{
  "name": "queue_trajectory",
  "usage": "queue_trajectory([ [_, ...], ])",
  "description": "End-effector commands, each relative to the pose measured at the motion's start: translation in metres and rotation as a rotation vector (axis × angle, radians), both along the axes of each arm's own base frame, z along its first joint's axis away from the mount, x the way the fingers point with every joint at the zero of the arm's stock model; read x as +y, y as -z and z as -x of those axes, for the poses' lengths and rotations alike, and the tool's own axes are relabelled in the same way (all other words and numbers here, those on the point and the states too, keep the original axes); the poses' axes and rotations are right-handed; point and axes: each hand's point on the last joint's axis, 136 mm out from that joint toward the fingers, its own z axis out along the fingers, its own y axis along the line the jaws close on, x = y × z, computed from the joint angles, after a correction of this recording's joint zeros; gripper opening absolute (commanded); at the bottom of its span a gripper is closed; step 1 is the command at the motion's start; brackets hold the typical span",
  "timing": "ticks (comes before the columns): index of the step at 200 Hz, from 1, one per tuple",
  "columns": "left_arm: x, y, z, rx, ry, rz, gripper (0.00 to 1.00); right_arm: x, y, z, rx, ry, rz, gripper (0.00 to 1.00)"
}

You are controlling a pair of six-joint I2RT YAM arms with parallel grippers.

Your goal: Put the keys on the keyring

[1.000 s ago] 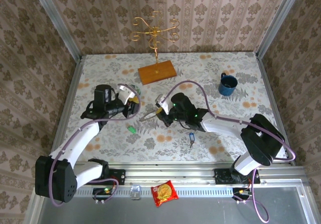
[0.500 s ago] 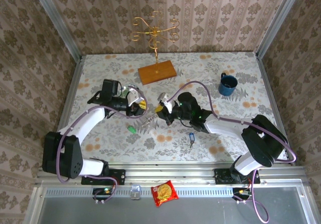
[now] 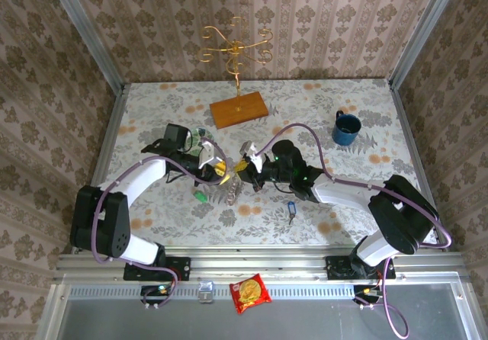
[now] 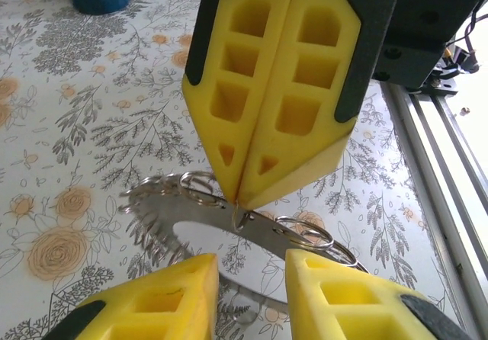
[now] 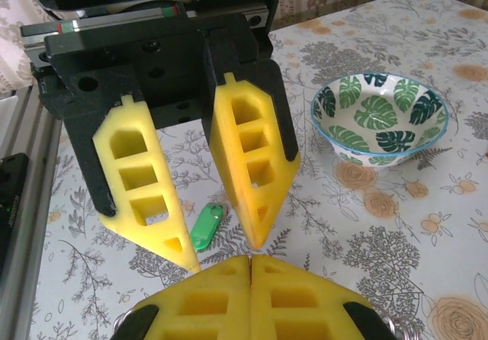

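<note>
Jaws of the right gripper (image 4: 240, 201) pinch the keyring (image 4: 152, 218) near the middle of the table (image 3: 358, 100); the left gripper (image 4: 250, 262) stands spread. It should probably close squarely across the rim without jarring that pinch.

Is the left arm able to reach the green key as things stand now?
Probably yes. The green key lies uncovered on the table close to the left tool, which stands open; only the keyring, pinched in the right tool, is near.

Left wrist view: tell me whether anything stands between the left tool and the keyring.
Nothing visible does. The keyring sits directly ahead of the open left tool, its near rim within that tool's opening; the right tool pinches its far side.
</note>
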Motion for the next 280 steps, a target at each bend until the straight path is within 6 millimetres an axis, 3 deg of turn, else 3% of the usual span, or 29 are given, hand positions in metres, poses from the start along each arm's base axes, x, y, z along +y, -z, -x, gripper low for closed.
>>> queue_trajectory([
  [1,-0.006,-0.012,0.004,-0.014,0.049,0.044,0.29,0.004,-0.028,0.002,-0.059,-0.034,-0.074,0.00],
  [133,-0.015,-0.009,0.007,-0.014,0.093,0.023,0.18,0.012,-0.033,0.008,-0.043,-0.069,-0.106,0.00],
  [185,-0.019,-0.020,0.007,-0.010,0.094,0.076,0.00,0.011,-0.031,0.007,-0.042,-0.063,-0.099,0.00],
  [204,-0.019,-0.023,0.008,-0.005,0.098,0.089,0.00,0.005,-0.025,0.002,-0.051,-0.027,-0.059,0.00],
  [237,-0.016,-0.013,0.002,-0.052,0.055,0.020,0.00,-0.016,-0.015,-0.003,-0.071,0.041,0.044,0.36],
  [253,-0.013,-0.008,-0.001,-0.094,0.031,-0.035,0.00,-0.033,-0.006,-0.005,-0.100,0.091,0.123,0.40],
  [259,-0.012,-0.007,-0.002,-0.108,0.023,-0.053,0.00,-0.041,-0.013,-0.004,-0.133,0.110,0.140,0.41],
  [280,-0.012,-0.007,-0.002,-0.156,0.013,-0.100,0.00,-0.054,0.001,0.010,-0.177,0.060,0.274,0.41],
])
